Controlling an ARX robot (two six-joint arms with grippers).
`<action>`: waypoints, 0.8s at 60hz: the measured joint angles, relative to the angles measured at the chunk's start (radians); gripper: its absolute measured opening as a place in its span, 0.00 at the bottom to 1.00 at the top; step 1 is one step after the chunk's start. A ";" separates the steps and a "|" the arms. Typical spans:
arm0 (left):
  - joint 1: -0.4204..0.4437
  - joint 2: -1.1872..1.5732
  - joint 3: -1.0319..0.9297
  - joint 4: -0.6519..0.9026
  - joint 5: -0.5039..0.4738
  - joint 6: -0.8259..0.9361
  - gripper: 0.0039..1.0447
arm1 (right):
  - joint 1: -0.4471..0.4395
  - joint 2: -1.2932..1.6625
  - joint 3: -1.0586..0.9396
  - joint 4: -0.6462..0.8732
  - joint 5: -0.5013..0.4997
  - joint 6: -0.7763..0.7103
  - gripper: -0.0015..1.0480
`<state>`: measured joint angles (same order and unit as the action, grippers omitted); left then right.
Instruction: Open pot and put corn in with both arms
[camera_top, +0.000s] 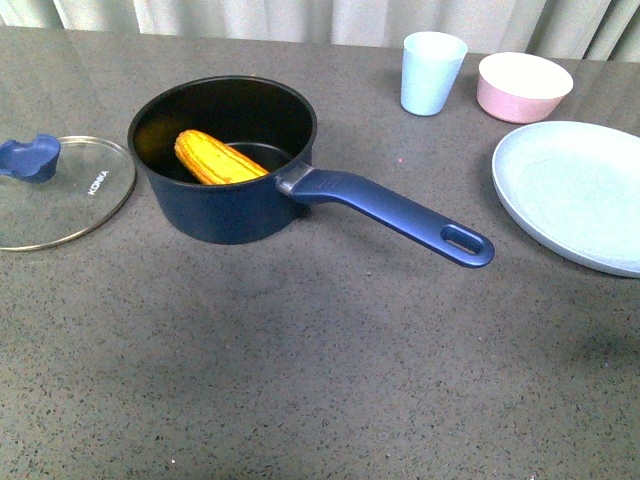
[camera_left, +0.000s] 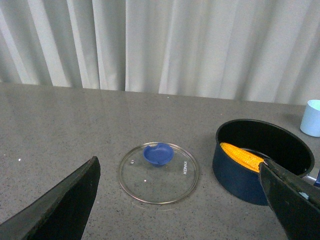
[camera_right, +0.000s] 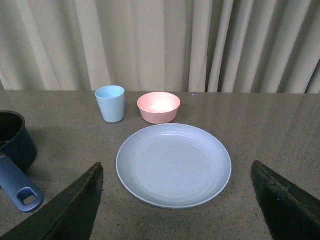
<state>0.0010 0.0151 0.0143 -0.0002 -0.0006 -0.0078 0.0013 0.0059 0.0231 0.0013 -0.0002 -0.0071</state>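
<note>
The navy pot (camera_top: 225, 205) stands uncovered on the grey table, its long blue handle (camera_top: 400, 212) pointing right and toward me. The yellow corn (camera_top: 215, 158) lies inside it, leaning on the wall. The glass lid (camera_top: 60, 190) with its blue knob (camera_top: 30, 158) lies flat to the pot's left. Neither arm shows in the front view. My left gripper (camera_left: 182, 200) is open and empty, held back above the table facing the lid (camera_left: 159, 172) and pot (camera_left: 260, 160). My right gripper (camera_right: 175, 200) is open and empty, facing the plate; the pot's handle (camera_right: 17, 187) shows at that frame's edge.
A pale blue plate (camera_top: 580, 195) lies at the right. A light blue cup (camera_top: 432, 72) and a pink bowl (camera_top: 523, 86) stand at the back right. Curtains hang behind the table's far edge.
</note>
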 joint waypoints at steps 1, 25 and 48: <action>0.000 0.000 0.000 0.000 0.000 0.000 0.92 | 0.000 0.000 0.000 0.000 0.000 0.000 0.92; 0.000 0.000 0.000 0.000 0.000 0.000 0.92 | 0.000 0.000 0.000 0.000 0.000 0.001 0.91; 0.000 0.000 0.000 0.000 0.000 0.000 0.92 | 0.000 0.000 0.000 0.000 0.000 0.001 0.91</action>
<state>0.0010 0.0151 0.0143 -0.0002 -0.0006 -0.0078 0.0013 0.0059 0.0231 0.0017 -0.0002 -0.0063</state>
